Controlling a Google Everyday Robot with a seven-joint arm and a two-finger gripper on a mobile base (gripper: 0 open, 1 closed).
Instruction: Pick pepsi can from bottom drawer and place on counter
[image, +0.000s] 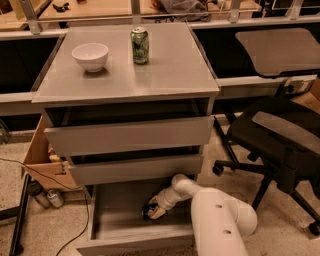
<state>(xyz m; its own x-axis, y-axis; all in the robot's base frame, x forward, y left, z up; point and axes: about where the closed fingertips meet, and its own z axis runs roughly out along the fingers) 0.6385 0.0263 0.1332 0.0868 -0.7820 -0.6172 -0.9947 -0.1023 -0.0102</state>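
The bottom drawer (116, 218) is pulled open under two shorter grey drawers. The pepsi can (146, 212), dark blue, lies on the drawer's floor near the middle. My gripper (154, 210) reaches down into the drawer from the right and is right against the can, partly covering it. My white arm (215, 220) fills the lower right in front of the drawer. The counter (170, 75) is the grey top of the cabinet above.
A green can (140, 45) and a white bowl (90, 56) stand near the middle of the counter. A black office chair (280, 135) is to the right. A cardboard box (42, 162) and cables lie on the floor to the left.
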